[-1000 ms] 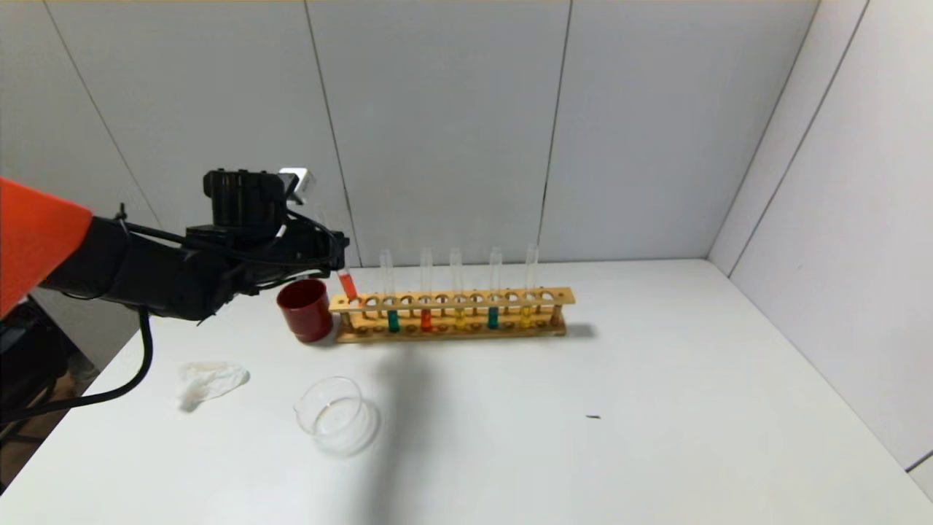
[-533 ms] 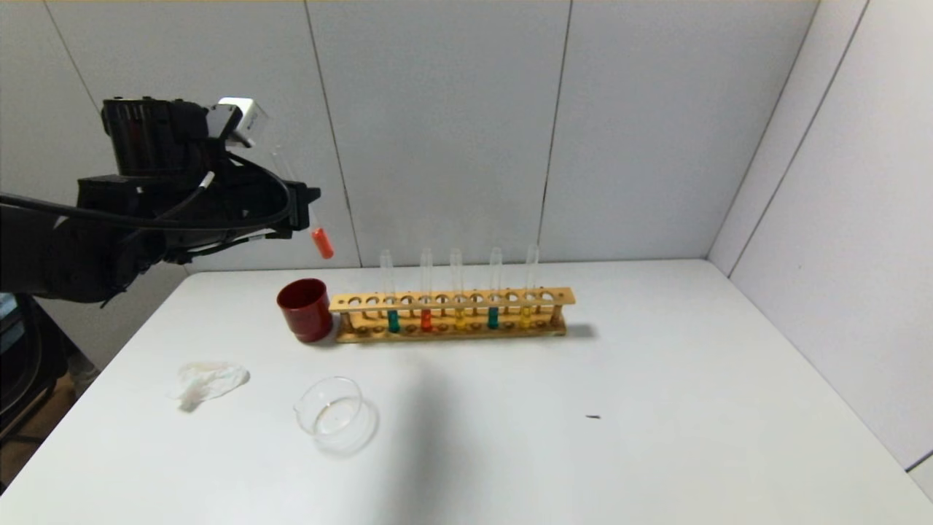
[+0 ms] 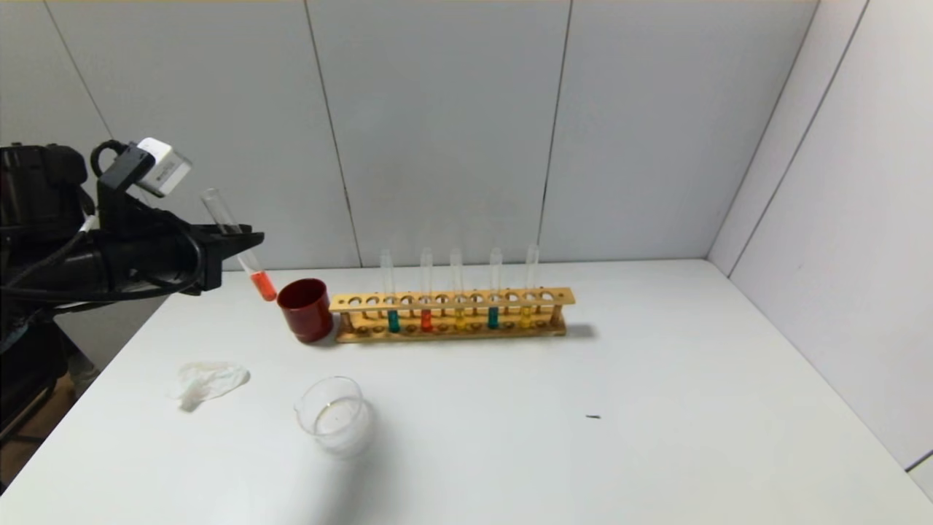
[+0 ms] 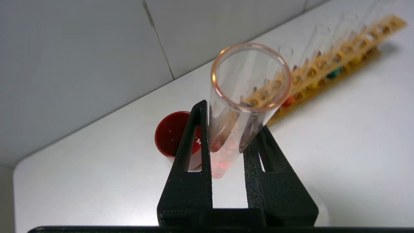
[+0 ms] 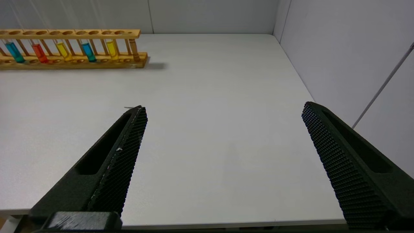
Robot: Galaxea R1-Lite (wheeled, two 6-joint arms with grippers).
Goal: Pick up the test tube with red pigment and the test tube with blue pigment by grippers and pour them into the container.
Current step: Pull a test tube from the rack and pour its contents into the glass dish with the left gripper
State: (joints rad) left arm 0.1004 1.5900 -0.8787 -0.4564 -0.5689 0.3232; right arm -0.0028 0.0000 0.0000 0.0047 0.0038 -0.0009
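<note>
Half-hidden between left claw fingers, red-pigment tube tilts; right claw gapes wide.

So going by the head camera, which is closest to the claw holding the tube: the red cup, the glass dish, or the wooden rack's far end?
From the left gripper:
1. Red cup, just beside the tube's tip.
2. Glass dish, nearer the table's front.
3. Rack's far end, away to the right.

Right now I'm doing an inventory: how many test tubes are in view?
6. Five stand in the wooden rack: teal, red, yellow, teal, yellow. The left gripper holds the orange-red test tube, tilted, beside the red cup.
</note>
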